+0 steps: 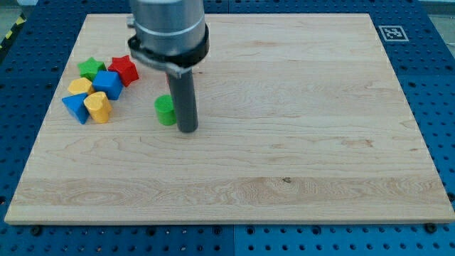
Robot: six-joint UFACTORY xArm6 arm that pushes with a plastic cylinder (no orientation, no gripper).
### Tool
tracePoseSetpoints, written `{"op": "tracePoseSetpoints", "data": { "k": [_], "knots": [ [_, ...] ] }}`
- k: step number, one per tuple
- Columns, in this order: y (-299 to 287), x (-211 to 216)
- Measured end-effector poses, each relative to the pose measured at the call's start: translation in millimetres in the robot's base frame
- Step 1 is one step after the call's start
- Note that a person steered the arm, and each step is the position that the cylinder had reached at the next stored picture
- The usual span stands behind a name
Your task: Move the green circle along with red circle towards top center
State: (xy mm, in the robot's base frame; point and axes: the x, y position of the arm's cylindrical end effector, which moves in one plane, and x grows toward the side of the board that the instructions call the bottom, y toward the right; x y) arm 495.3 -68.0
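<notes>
My tip point(188, 130) is resting on the wooden board point(298, 142), left of the board's centre; it is a bare rod end with nothing to open or close, and it is holding nothing. The green circle point(165, 111) is sitting just beside my tip on the view's left, so close that I cannot tell whether the two are touching. The red circle is not showing clearly; a thin sliver of red is peeking out at the rod's left edge above the green circle, and the rod is hiding the rest.

Further out, toward the board's left edge and nearer its top left corner, a cluster of blocks is sitting packed together: a red star point(124, 70) at the cluster's right, a green star point(91, 68) at its top left, a blue cube point(107, 84) in the middle, a yellow block point(79, 87) beside it, a blue triangle point(75, 108) at the bottom left, and a yellow block with a rounded end point(98, 107) just right of that triangle.
</notes>
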Motion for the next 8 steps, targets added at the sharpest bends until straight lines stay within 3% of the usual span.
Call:
{"op": "tracePoseSetpoints", "data": {
  "k": [1, 4, 6, 7, 8],
  "knots": [
    [-30.4, 28.9],
    [-33.3, -120.1],
    [-31.1, -114.1],
    [0.2, -136.8],
    [-0.2, -119.2]
  ]
}}
